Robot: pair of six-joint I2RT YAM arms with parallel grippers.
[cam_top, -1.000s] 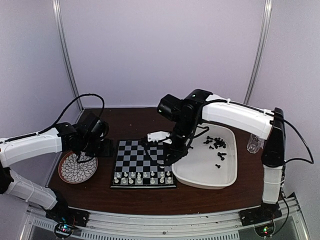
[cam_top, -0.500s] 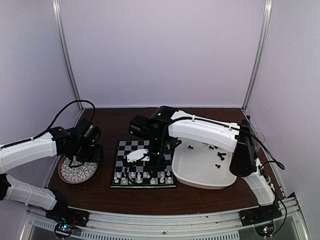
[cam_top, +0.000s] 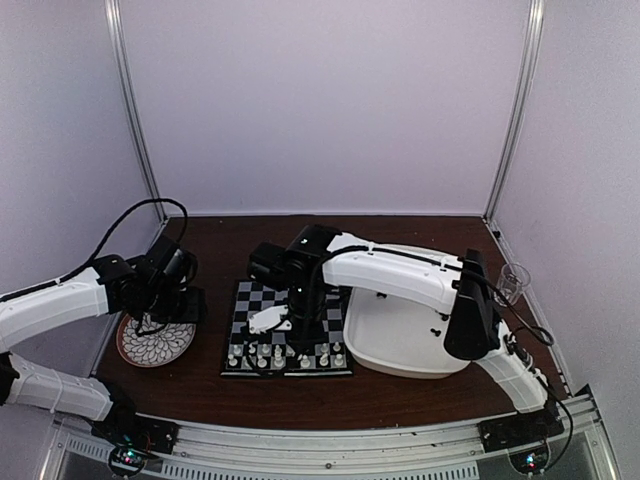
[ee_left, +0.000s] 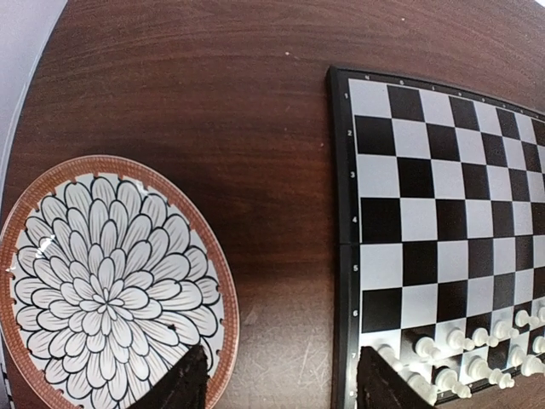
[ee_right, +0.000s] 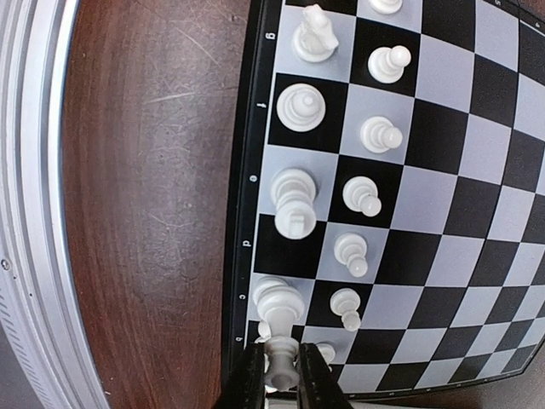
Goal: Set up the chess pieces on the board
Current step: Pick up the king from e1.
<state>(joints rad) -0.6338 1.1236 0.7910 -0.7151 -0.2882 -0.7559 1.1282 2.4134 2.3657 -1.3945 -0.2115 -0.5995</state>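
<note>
The board [cam_top: 262,298] lies at mid-table, and white chess pieces [cam_top: 285,354] fill its two near rows. In the right wrist view my right gripper [ee_right: 279,377] is shut on a white chess piece [ee_right: 280,356], held just above the near edge of the board [ee_right: 443,170] beside the standing white pieces [ee_right: 292,200]. Seen from above, the right gripper [cam_top: 274,343] hangs over those near rows. Black chess pieces [cam_top: 436,318] lie in the tray. My left gripper [ee_left: 281,385] is open and empty, hovering over bare table between the plate and the board [ee_left: 443,196].
A white tray [cam_top: 400,355] sits right of the board. A round flower-patterned plate [cam_top: 150,342] lies left of it, under the left arm. A clear cup [cam_top: 513,284] stands at the far right. Metal posts and a rail border the table.
My right arm has moved slightly left over the board and down toward its near rows, jaws shut throughout. The left arm has shifted only slightly over the plate.
</note>
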